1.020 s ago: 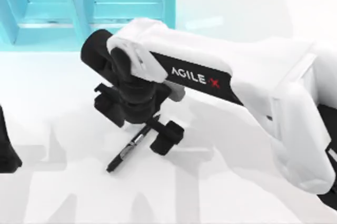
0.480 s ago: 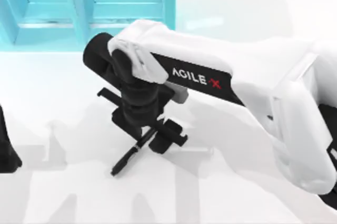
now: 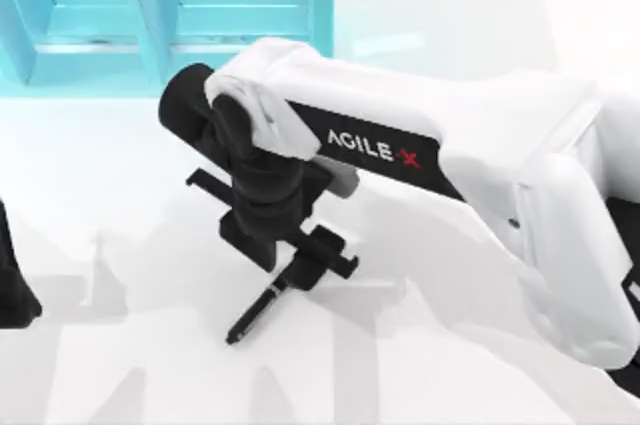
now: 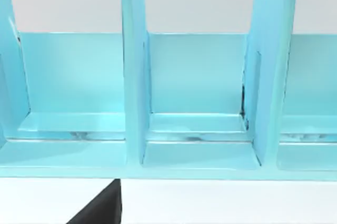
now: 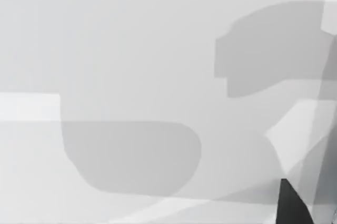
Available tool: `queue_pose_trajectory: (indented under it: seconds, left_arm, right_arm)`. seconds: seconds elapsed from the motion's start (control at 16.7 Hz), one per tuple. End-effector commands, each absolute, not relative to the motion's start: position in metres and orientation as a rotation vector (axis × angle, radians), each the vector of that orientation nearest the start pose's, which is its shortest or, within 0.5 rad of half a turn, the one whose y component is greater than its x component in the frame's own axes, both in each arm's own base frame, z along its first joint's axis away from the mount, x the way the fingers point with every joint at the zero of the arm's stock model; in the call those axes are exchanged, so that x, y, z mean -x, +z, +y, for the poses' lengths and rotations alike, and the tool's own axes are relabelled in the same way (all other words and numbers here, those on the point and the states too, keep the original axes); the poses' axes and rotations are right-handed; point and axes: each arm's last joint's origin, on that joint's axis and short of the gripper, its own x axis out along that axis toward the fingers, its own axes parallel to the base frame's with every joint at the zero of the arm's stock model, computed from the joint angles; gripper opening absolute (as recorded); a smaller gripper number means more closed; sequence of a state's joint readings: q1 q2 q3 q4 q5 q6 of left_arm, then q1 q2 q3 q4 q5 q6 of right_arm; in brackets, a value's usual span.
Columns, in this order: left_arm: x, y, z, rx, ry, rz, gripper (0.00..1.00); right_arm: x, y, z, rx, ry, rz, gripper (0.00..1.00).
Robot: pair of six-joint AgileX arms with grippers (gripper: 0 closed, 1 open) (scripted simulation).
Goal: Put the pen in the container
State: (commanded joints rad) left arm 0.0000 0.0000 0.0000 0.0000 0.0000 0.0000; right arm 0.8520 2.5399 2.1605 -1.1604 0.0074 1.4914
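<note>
While top view has right gripper point(image 3: 290, 263) pinching pen point(image 3: 252, 316) near centre, left wrist view faces container point(image 4: 134, 92) dividers; left gripper's state: can't tell.

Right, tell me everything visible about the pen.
The pen is slim and black with a small pale band near mid-barrel. In the top view it runs diagonally, its blunt end toward the table's near left, its upper end held in the right gripper. It sits on the near side of the white table, well short of the turquoise container.
</note>
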Motion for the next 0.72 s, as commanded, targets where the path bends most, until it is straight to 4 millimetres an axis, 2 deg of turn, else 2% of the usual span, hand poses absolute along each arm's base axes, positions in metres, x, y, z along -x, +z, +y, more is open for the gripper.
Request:
queue_pose_trajectory:
  seconds: [0.18,0.3,0.72]
  left_arm:
    - [-0.106,0.16,-0.001,0.0,0.0,0.0,1.0]
    - [-0.106,0.16,-0.001,0.0,0.0,0.0,1.0]
    - [-0.106,0.16,-0.001,0.0,0.0,0.0,1.0]
  right_arm:
    - [-0.323,0.121,0.379,-0.509,-0.476,1.505,0.0]
    - [-0.325,0.133,0.381,-0.508,-0.485,1.508,0.0]
    - [-0.324,0.205,0.38,-0.515,-0.468,1.502,0.0]
